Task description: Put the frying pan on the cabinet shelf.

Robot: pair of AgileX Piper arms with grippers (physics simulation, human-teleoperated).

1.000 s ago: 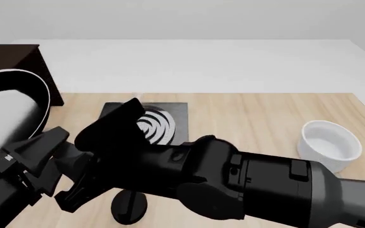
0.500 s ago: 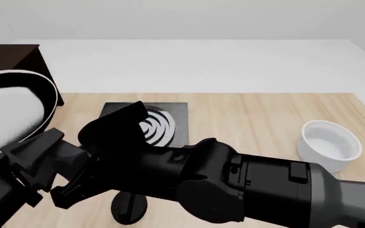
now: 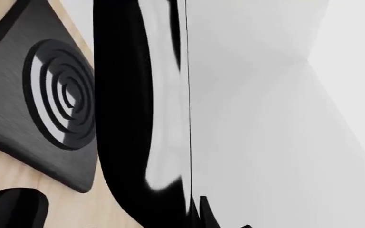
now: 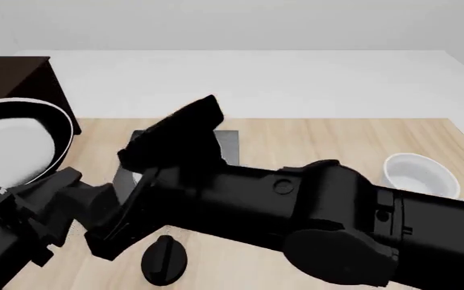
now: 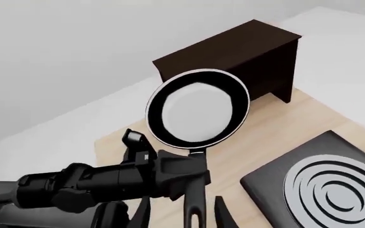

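Note:
The frying pan [image 4: 6, 142] hangs tilted over the table's left end, its grey-white inside facing the camera, just in front of the dark brown cabinet shelf [image 4: 10, 75]. My left gripper [image 4: 64, 181] is shut on the handle close to the pan's rim, as the right wrist view shows [image 5: 173, 173]. My right gripper [image 5: 182, 203] is open, with a finger on each side of the handle's outer end and a gap on both sides. In the left wrist view the frying pan [image 3: 129, 118] is seen edge-on from very near. From the right wrist, the frying pan [image 5: 198, 109] stands before the cabinet shelf [image 5: 246, 52].
The black hob [image 5: 322, 185] lies mid-table, mostly hidden in the front view behind my right arm [image 4: 296, 205]. A black round knob [image 4: 164, 260] sits near the front edge. A white bowl [image 4: 422, 175] stands at the right.
My right arm's wrist has swung upward and now covers most of the hob. The pan has sunk slightly at the left, and the left arm has barely moved.

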